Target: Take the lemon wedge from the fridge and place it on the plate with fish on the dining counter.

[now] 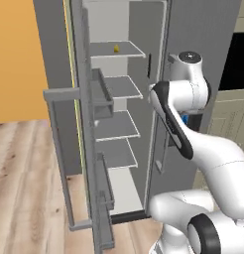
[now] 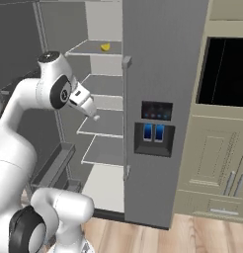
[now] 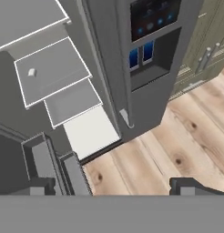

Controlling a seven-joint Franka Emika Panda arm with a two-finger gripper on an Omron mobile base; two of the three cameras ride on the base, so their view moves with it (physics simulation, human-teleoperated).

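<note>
Pincer fingers are spread wide and nothing is held; the lemon wedge is seen well above it on a high fridge shelf. The shelf edge could be struck if the rise is misjudged.

Light wood floor, orange wall, beige cabinets beside a dark oven.

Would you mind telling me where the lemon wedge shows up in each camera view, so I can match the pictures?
Left base view: the lemon wedge lies on the top shelf of the open fridge, upper middle.
Right base view: the wedge lies on that top shelf, upper left of centre.
Hand view: I cannot find it here.
Shared landmark: the stack of white-edged shelves inside the fridge.
</note>
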